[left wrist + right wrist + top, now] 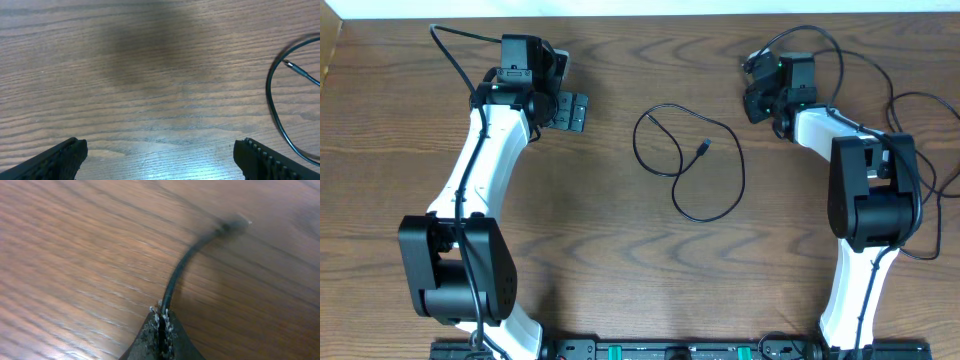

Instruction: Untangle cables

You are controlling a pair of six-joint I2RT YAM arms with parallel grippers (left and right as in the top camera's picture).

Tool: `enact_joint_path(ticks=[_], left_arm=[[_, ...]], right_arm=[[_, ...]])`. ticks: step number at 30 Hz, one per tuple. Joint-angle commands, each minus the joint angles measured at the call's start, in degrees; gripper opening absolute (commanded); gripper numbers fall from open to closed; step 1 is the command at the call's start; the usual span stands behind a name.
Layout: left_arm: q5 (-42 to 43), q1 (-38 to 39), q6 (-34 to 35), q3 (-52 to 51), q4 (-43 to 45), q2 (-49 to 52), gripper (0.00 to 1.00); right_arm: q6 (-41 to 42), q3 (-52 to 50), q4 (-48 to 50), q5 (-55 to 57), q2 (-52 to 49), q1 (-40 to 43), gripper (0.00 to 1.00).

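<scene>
**Right gripper clamps a cable, left stands open**

The right gripper (161, 322) is closed on a thin black cable (181, 272). The cable runs forward from the fingertips and curves right to its blurred plug (236, 224). The left gripper (160, 150) stands wide and empty. A black cable loop (270, 95) lies ahead to its right, untouched.

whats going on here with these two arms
The right claw is shut on a thin black cable, pinching it some way back from its plug. The left claw is open over the table, holding nothing. A loose loop of black cable lies mid-table between the arms; whether it is the same cable isn't clear.
</scene>
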State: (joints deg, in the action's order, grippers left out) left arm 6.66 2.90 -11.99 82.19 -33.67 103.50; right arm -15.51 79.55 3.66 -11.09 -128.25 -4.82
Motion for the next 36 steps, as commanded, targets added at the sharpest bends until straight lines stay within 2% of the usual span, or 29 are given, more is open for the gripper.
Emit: enact_joint_path(ticks=[1,8,11,18,26,36], left_arm=[[-0.5,0.1,0.3,-0.5,-0.2,0.0,0.98],[-0.5,0.1,0.3,-0.5,-0.2,0.0,0.98],[-0.5,0.1,0.3,-0.5,-0.2,0.0,0.98],[-0.5,0.1,0.3,-0.5,-0.2,0.0,0.98],[-0.5,0.1,0.3,-0.5,-0.2,0.0,0.98],[-0.5,0.1,0.3,-0.5,-0.2,0.0,0.98]], right_arm=[[5.3,0.2,-2.1,4.6,0.9,1.4,0.01],[15.1,0.2,-9.0,4.8,12.9,4.6,0.01],[22.4,0.2,-15.7,4.8,20.1,7.6,0.01],[32.4,0.2,-30.4,4.9,29.8,14.7,0.01],[43.8,0.2,-42.1,7.0,31.4,26.9,0.01],[44.2,0.2,-44.1,8.0,31.4,41.0,0.01]])
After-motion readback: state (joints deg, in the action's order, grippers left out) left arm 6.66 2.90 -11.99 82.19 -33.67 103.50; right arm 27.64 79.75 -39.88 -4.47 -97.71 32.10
